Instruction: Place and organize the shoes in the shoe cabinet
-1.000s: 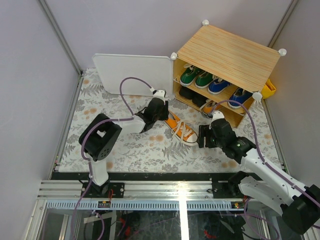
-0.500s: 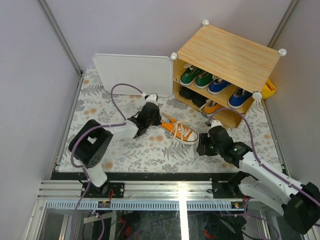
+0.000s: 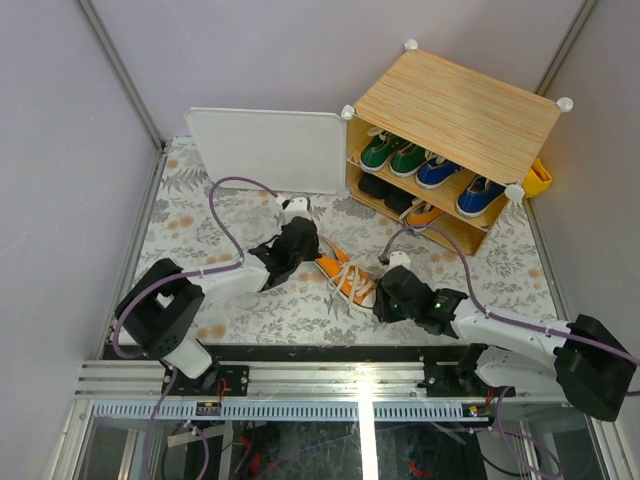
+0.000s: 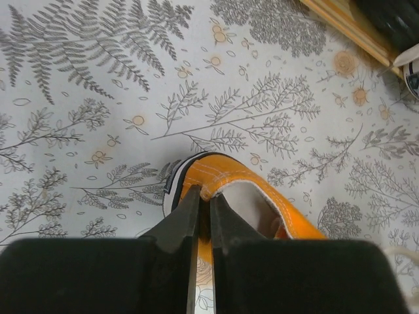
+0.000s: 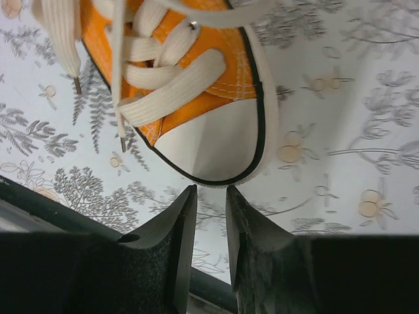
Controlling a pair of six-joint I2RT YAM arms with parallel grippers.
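One orange sneaker [image 3: 345, 277] with white laces lies on the patterned mat between the arms. My left gripper [image 3: 306, 254] is shut on its heel collar, which the left wrist view shows pinched between the jaws [image 4: 204, 196]. My right gripper [image 3: 384, 299] sits just off the white toe cap, jaws a little apart and empty [image 5: 211, 204], with the orange sneaker [image 5: 229, 88] above them. The shoe cabinet [image 3: 455, 110] stands at the back right with its door [image 3: 265, 150] swung open. Green shoes [image 3: 392, 152] and blue shoes [image 3: 440, 172] sit on the upper shelf. Black shoes [image 3: 385, 192] and another orange sneaker [image 3: 425, 213] sit on the lower one.
A yellow object [image 3: 538, 180] sticks out behind the cabinet's right corner. The open white door stands upright along the mat's back left. The cabinet's wooden base edge [image 4: 347, 29] runs across the top right of the left wrist view. The near table edge is close under the right gripper.
The left gripper has pulled the orange sneaker toward the near edge and turned it. The right gripper has moved left and nearer, up to the sneaker's toe.
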